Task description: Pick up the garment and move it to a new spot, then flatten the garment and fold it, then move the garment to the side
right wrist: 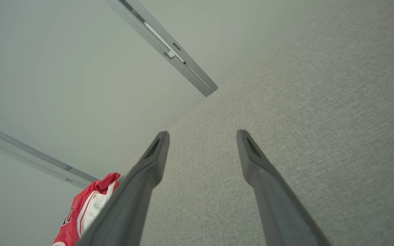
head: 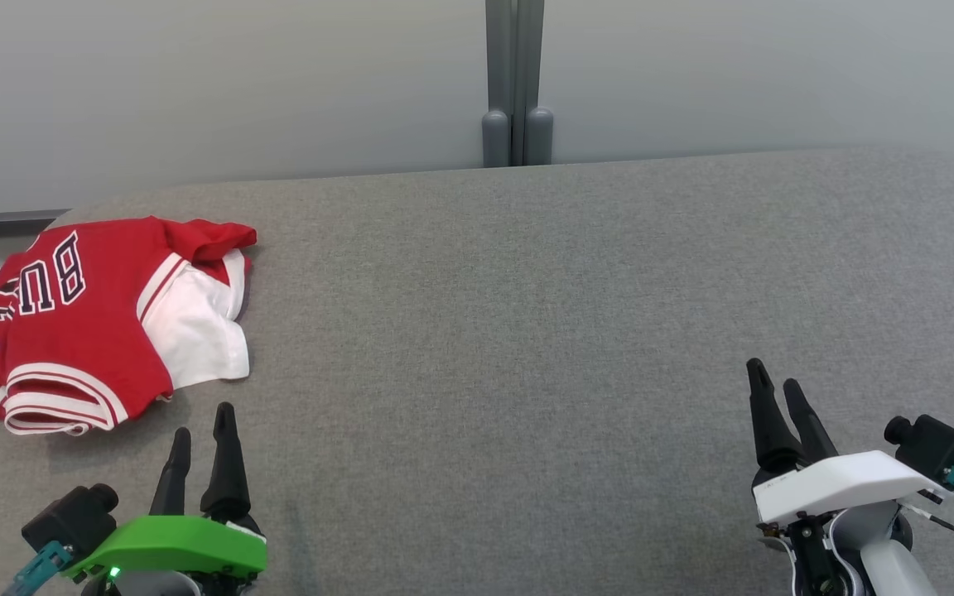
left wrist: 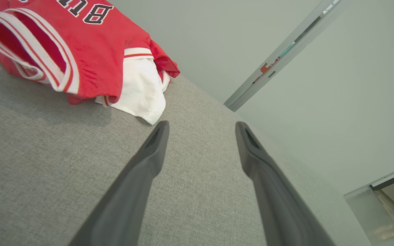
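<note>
Head view puts the crumpled red garment [head: 88,323] at the left edge of the grey surface [head: 527,331], near my left gripper [head: 203,419]. That one and my right gripper [head: 773,373] both gape, empty.

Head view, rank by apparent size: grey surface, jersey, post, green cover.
1. Grey surface, by far the largest.
2. Jersey.
3. Post and green cover: these look about alike in area, and the cover sits much nearer the camera, so I won't rank them.

Soft red-and-white cloth garment [head: 96,319], matt grey woven fabric table [head: 527,331], smooth matt dark end effector fingers [left wrist: 149,160]
</note>
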Tool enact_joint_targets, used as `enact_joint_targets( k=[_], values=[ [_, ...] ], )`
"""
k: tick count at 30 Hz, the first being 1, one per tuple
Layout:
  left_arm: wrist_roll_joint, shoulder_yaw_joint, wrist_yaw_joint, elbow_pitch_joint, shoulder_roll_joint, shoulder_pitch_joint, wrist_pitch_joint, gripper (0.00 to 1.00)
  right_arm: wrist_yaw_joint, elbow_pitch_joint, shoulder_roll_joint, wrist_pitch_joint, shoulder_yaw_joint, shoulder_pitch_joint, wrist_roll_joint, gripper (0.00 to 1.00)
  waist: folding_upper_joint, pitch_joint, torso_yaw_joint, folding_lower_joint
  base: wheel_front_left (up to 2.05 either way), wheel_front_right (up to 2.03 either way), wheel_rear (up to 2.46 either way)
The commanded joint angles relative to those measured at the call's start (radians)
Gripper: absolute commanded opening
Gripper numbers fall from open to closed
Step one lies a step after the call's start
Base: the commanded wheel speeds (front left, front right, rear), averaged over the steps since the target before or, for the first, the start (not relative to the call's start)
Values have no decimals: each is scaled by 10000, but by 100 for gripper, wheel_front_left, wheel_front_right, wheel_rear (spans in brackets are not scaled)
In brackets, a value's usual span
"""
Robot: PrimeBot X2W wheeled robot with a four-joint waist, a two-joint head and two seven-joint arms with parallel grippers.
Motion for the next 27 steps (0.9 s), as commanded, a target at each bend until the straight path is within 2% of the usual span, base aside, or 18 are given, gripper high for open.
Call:
enact_joint_targets(
  k=[1,27],
  values=[
    [352,-37,-18,-140,117,3,-100,100,3,-147,-54,-116,59,-96,-312,100,-1,1,1,0,0,0,0],
    [3103,-295,32,-114,67,141,-779,100,5,-31,-74,-781,483,-115,-3000,100,-1,-65,43,0,0,0,0]
  ],
)
